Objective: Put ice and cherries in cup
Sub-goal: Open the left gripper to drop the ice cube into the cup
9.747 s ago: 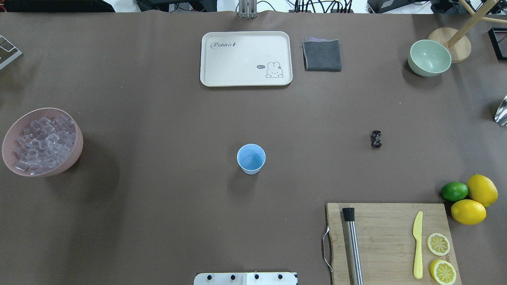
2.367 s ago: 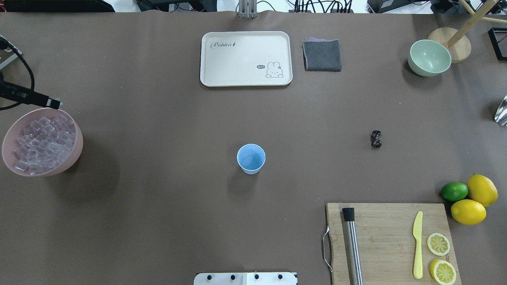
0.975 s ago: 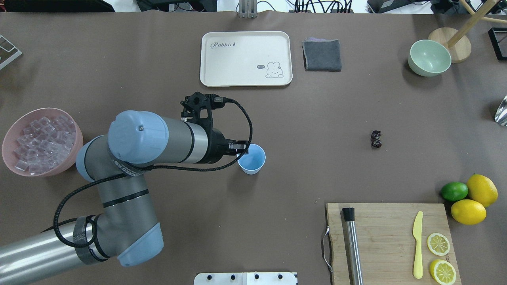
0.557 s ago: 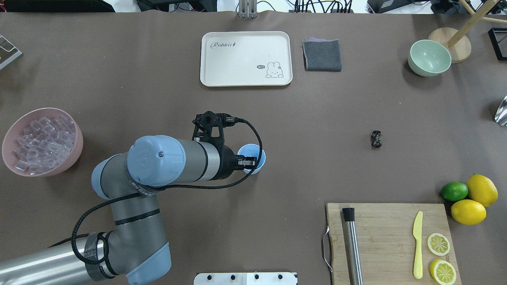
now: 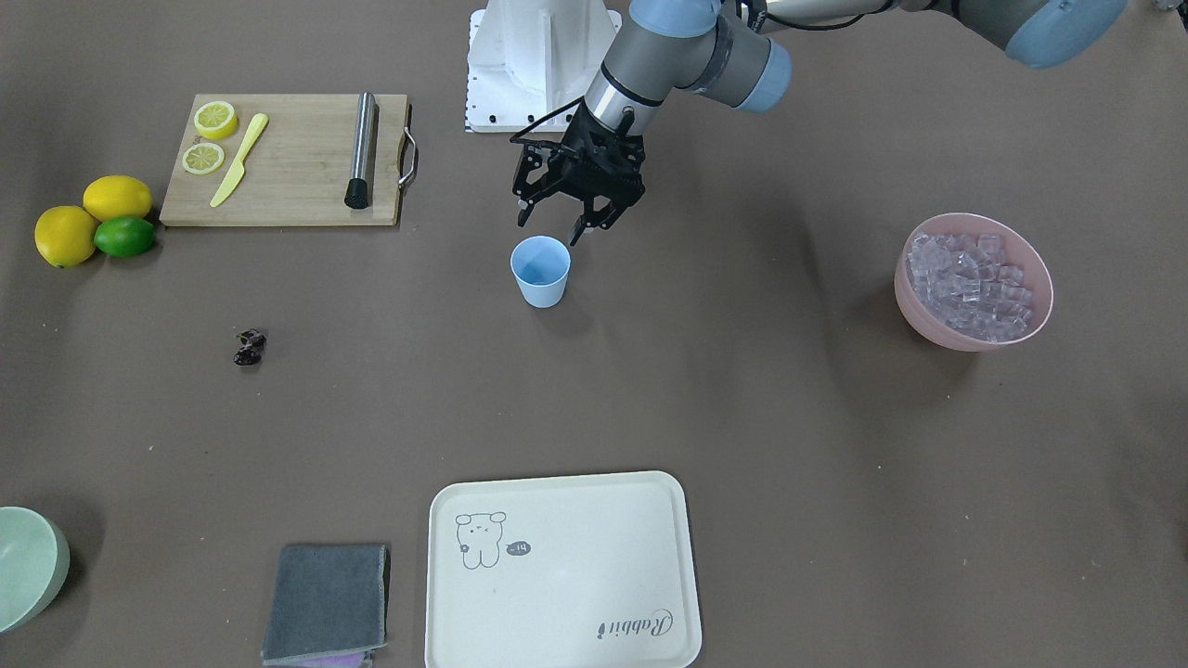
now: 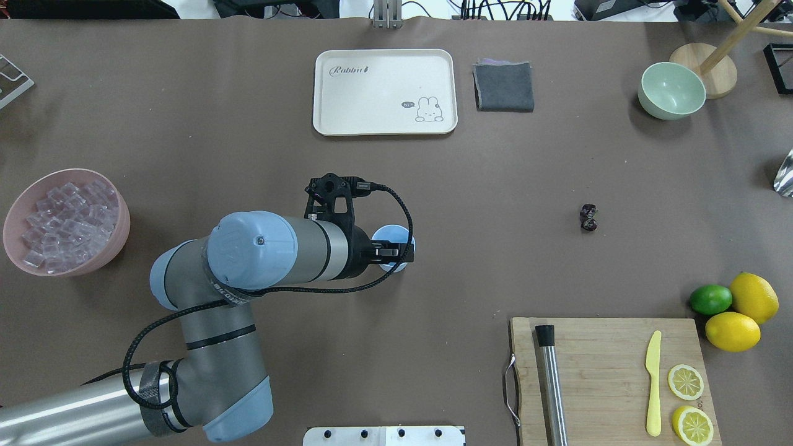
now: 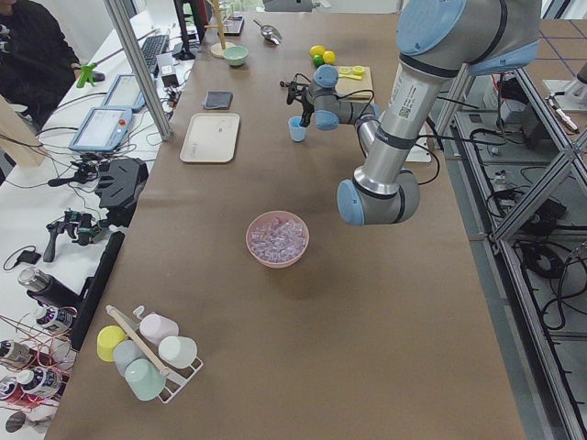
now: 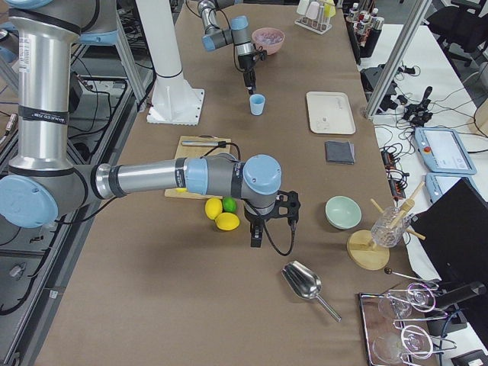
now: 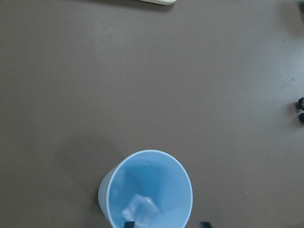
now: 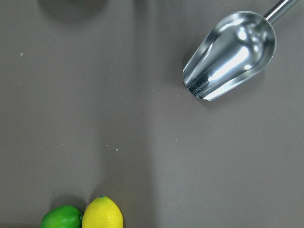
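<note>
The light blue cup stands upright mid-table. My left gripper hangs just above its rim, open and empty. In the left wrist view its fingertips show at the bottom edge, and one clear ice cube lies inside the cup. More ice fills the pink bowl at the far left. The dark cherries lie on the table to the cup's right. My right gripper shows only in the exterior right view, near the lemons; it is open.
A wooden board with a metal muddler, yellow knife and lemon slices lies front right, with two lemons and a lime beside it. A cream tray, grey cloth and pale green bowl stand at the back. A metal scoop lies far right.
My left arm has swung in from the ice bowl side, and its gripper has moved right to stand over the cup. An ice cube now lies in the cup.
</note>
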